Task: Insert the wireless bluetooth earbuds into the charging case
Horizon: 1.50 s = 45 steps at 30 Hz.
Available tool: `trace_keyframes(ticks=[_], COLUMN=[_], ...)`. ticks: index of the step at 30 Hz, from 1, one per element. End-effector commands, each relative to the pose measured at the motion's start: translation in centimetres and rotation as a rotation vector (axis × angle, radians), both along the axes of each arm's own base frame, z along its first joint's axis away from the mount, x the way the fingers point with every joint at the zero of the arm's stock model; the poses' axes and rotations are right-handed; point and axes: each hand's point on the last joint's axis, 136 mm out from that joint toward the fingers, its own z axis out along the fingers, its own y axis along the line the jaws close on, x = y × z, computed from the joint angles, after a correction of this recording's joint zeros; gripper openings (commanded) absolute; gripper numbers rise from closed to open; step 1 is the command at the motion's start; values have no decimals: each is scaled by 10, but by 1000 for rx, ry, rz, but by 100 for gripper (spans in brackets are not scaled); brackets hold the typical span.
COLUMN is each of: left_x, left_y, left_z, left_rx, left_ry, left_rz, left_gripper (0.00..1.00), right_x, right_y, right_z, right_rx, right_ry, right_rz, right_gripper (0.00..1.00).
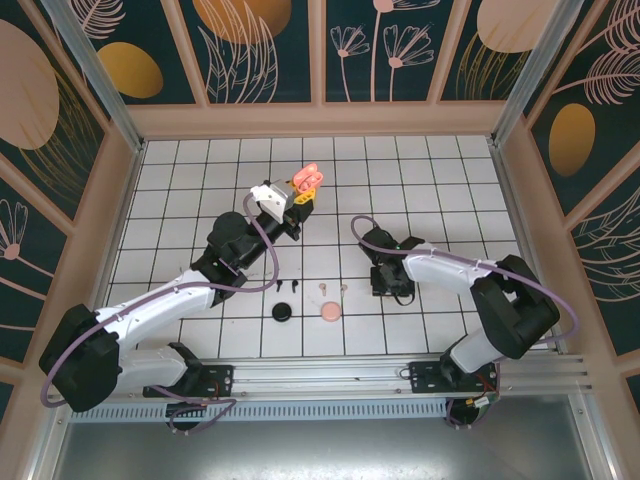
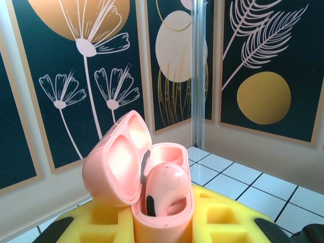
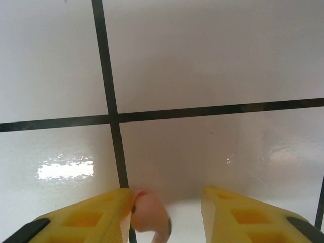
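Left fingers point(image 2: 96, 218) are gripping the open charging case point(image 2: 152, 187); right fingers point(image 3: 101, 212), open, are straddling a coral-pink earbud point(image 3: 149, 215) off-centre, needing recentring.

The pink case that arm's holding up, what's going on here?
The left arm's fingers hold an open coral-pink charging case up with one earbud sitting inside. The right arm's fingers are down at the tiled table, straddling a second pink earbud that touches one finger; it isn't gripped yet.
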Motion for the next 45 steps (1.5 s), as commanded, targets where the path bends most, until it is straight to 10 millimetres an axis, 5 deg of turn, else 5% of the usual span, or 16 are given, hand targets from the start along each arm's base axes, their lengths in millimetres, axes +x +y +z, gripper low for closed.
trace_keyframes(ticks=[1, 18, 25, 34, 45], left_x=[-3, 0, -1, -2, -3], left_y=[-5, -10, -10, -10, -9], left_z=[8, 6, 6, 6, 7], left_rx=[-10, -4, -10, -15, -17], left_ry=[-27, -25, -27, -31, -31], left_rz=[-22, -33, -35, -41, -38], left_gripper=[0, 0, 0, 0, 0], right_x=[3, 11, 1, -22, -12], right_y=[-1, 5, 11, 9, 17], right_z=[1, 40, 39, 22, 10], right_rx=[-38, 41, 210, 282, 276], right_ry=[0, -80, -105, -55, -50], right_rz=[30, -79, -287, -331, -314], right_gripper=[41, 46, 45, 48, 49])
